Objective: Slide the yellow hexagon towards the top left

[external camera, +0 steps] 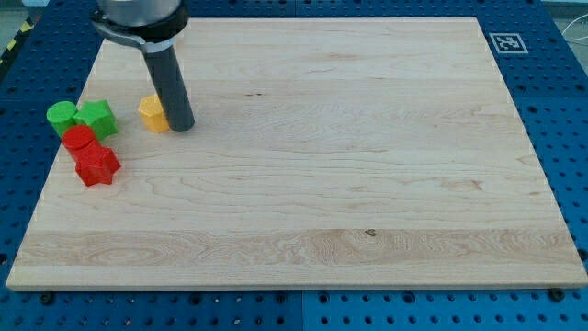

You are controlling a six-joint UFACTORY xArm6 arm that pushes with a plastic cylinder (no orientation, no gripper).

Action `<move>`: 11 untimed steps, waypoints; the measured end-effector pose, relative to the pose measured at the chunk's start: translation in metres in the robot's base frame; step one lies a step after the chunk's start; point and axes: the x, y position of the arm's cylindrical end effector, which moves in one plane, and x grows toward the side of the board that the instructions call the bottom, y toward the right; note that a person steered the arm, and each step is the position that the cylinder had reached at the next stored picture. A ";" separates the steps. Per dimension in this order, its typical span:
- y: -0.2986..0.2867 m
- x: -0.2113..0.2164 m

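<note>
The yellow hexagon point(152, 113) sits on the wooden board point(303, 156) near its left side, in the upper part. My tip point(181, 127) rests on the board right against the hexagon's right side, a little below its middle. The dark rod rises from there to the view's top left.
Left of the hexagon lie a green cylinder point(62, 117) and a green star-like block point(96, 119), side by side. Just below them are a red cylinder point(79, 140) and a red star-like block point(96, 166). A fiducial tag point(506, 42) marks the board's top right corner.
</note>
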 end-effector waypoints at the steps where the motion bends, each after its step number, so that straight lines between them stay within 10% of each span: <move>1: -0.001 0.019; 11: -0.090 -0.117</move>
